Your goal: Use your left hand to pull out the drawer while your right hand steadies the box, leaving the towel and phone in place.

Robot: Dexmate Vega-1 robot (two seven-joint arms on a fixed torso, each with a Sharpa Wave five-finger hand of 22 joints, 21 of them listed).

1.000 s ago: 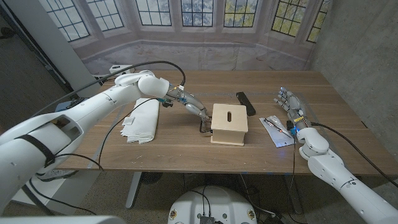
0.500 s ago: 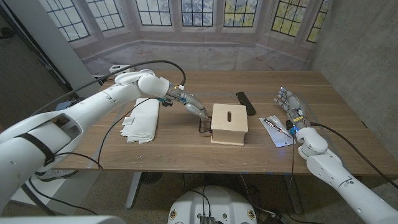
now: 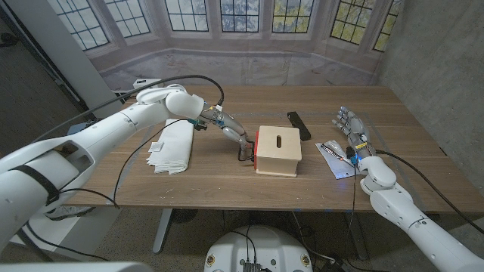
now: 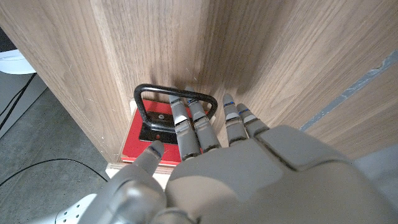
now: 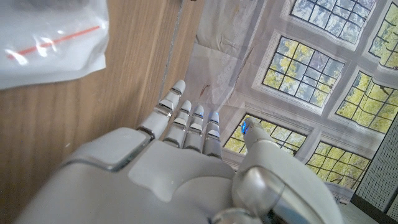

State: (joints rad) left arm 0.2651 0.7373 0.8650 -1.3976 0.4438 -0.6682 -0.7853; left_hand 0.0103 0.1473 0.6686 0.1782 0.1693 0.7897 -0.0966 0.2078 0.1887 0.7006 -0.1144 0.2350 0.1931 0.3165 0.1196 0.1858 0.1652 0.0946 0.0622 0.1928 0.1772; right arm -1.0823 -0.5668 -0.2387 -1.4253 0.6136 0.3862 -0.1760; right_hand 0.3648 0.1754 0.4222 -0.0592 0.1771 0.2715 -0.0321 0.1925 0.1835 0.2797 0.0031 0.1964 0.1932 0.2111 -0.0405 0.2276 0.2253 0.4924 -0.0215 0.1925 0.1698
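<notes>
The left hand (image 4: 249,168) has fingers hooked through the black handle (image 4: 177,99) of the red drawer (image 3: 256,146), barely out of the box (image 3: 278,149) mid-table; the right hand (image 3: 352,132), fingers spread and seemingly empty, stands well apart, so pulling may drag the unsteadied box toward the towel (image 3: 172,145); phone (image 3: 298,125) behind.

Left hand (image 3: 231,131) seemingly hooked, right hand (image 3: 351,130) open

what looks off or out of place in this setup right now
The right hand stands open at the table's right side by the plastic bag, well away from the wooden box, so nothing steadies it. The left hand has fingers hooked through the drawer handle, and a red drawer front shows.
</notes>
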